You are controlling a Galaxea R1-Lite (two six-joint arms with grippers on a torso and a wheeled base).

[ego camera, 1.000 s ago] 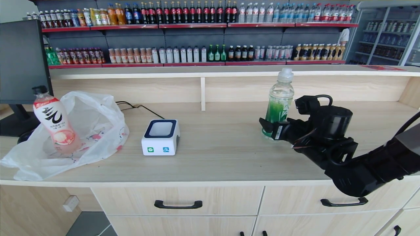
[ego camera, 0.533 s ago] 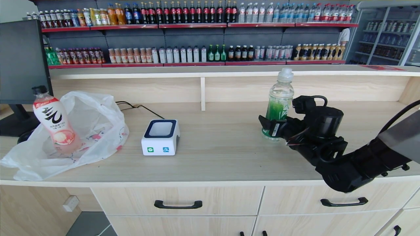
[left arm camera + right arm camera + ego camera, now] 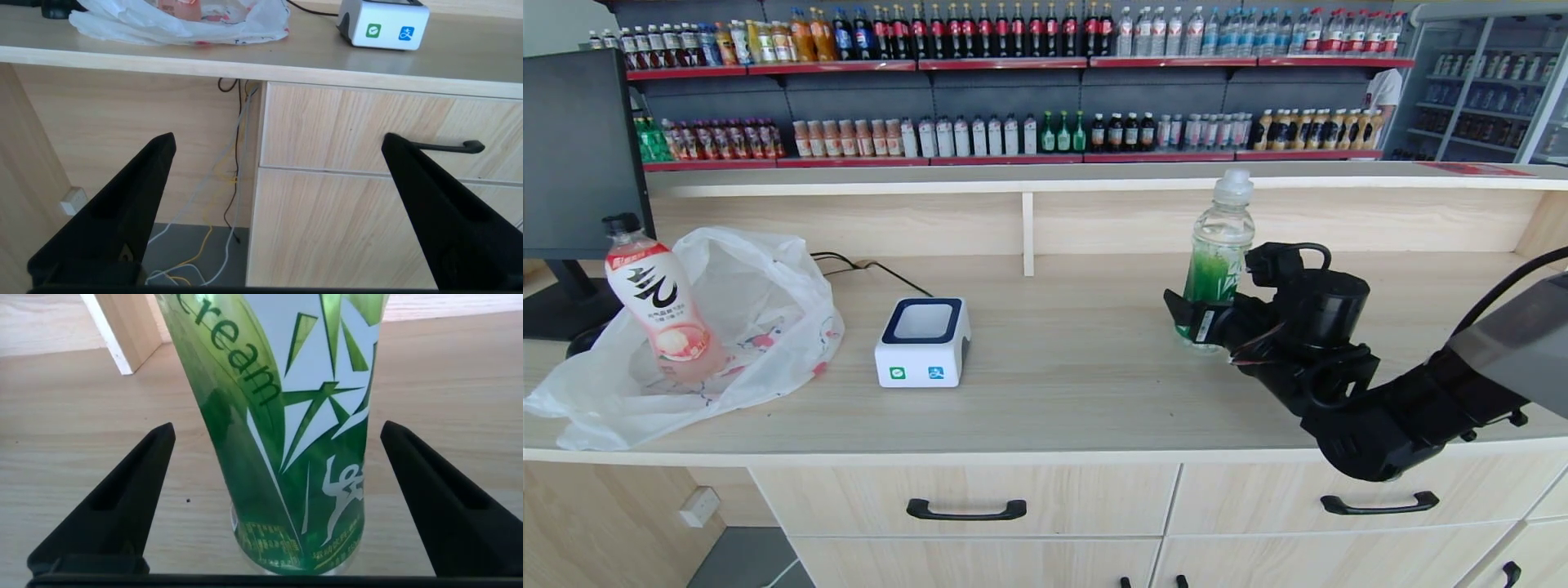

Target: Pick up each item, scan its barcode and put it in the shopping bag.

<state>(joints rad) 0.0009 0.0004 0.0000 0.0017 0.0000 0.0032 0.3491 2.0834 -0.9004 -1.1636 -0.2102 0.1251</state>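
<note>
A clear bottle with a green label (image 3: 1218, 260) stands upright on the wooden counter (image 3: 1062, 376) at the right. My right gripper (image 3: 1205, 314) is open around its lower part, one finger on each side, not touching the bottle (image 3: 286, 441) in the right wrist view. The white barcode scanner (image 3: 924, 341) sits mid-counter. A translucent plastic shopping bag (image 3: 760, 327) lies at the left with a pink-labelled bottle (image 3: 658, 304) upright in it. My left gripper (image 3: 278, 212) hangs open below counter level, facing the drawers; the scanner (image 3: 384, 23) and bag (image 3: 180, 20) appear above it.
A dark monitor (image 3: 576, 155) stands at the far left behind the bag. A cable (image 3: 866, 269) runs from the scanner to the back. A raised wooden ledge (image 3: 1094, 184) backs the counter. Drawers with black handles (image 3: 966, 511) lie below.
My right gripper has moved only slightly, its fingers still around the green-labelled bottle's base. The bottle, the scanner and the bag have stayed put.
</note>
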